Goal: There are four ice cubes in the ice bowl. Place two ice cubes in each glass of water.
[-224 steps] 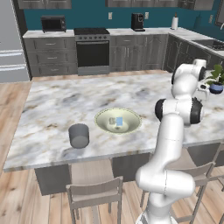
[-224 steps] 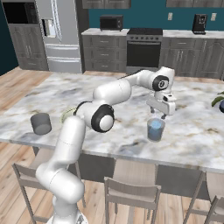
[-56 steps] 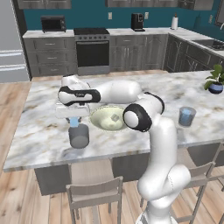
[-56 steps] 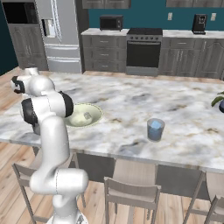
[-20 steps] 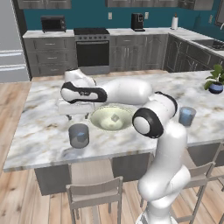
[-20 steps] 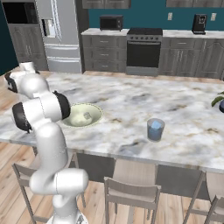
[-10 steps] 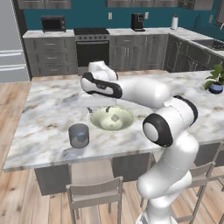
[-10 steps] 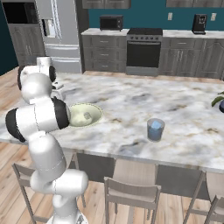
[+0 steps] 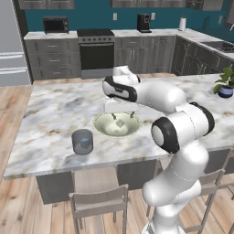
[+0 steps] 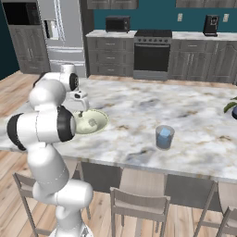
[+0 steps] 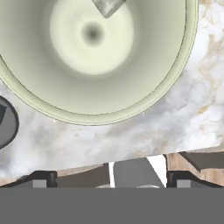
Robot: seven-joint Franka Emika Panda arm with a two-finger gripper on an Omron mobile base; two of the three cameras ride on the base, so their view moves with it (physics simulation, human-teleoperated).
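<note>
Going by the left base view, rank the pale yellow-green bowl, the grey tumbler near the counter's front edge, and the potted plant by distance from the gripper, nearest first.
1. The pale yellow-green bowl, directly under the open gripper.
2. The grey tumbler, on the counter's near-left part, toward the front edge.
3. The potted plant, at the counter's far right end.

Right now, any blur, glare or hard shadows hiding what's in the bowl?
Left base view: soft and low-res, flat light, no glare; one ice cube reads in the ice bowl under the open gripper.
Right base view: bowl partly behind the arm.
Hand view: sharp, dark spot at bowl centre, cube cropped at the top edge.
</note>
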